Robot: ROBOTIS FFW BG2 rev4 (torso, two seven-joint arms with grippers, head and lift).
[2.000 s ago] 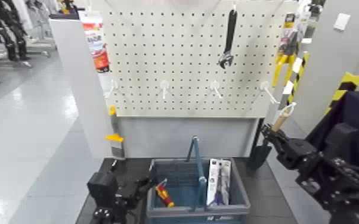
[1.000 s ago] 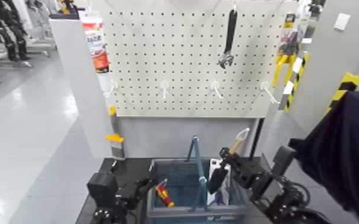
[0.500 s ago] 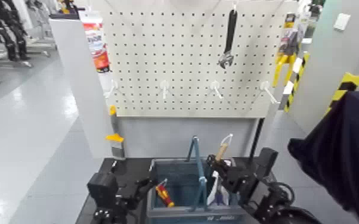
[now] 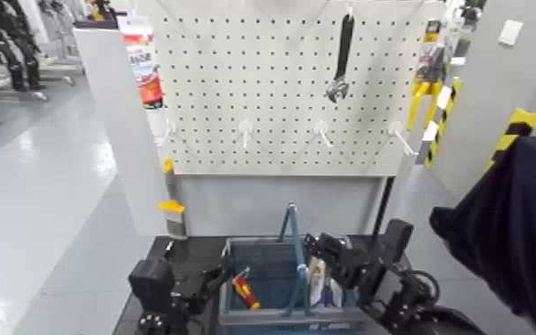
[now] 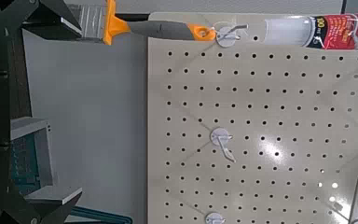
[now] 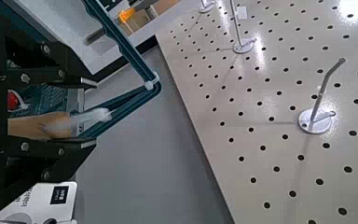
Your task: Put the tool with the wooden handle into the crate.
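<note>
The blue-grey crate [image 4: 276, 314] stands on the dark base below the pegboard, its thin blue handle [image 4: 293, 241] raised. My right gripper [image 4: 323, 258] hovers over the crate's right half. The tool with the wooden handle [image 4: 315, 270] hangs blade down inside the crate; its blade is hidden. In the right wrist view the wooden handle [image 6: 45, 126] and pale cord loop [image 6: 89, 116] lie between the parted fingers [image 6: 39, 80], with a gap on one side. My left gripper [image 4: 207, 283] rests open and empty beside the crate's left wall.
A black wrench [image 4: 341, 55] hangs on the white pegboard [image 4: 263, 98]. A red-handled tool [image 4: 245, 292] and a white packet [image 4: 332, 287] lie in the crate. A dark cloth [image 4: 514, 232] fills the right side. A white panel [image 4: 125, 134] stands left.
The right arm carried the trowel from the far right leftward and down over the crate. Its handle now sits lower than half a second ago, and the jaws have parted.
</note>
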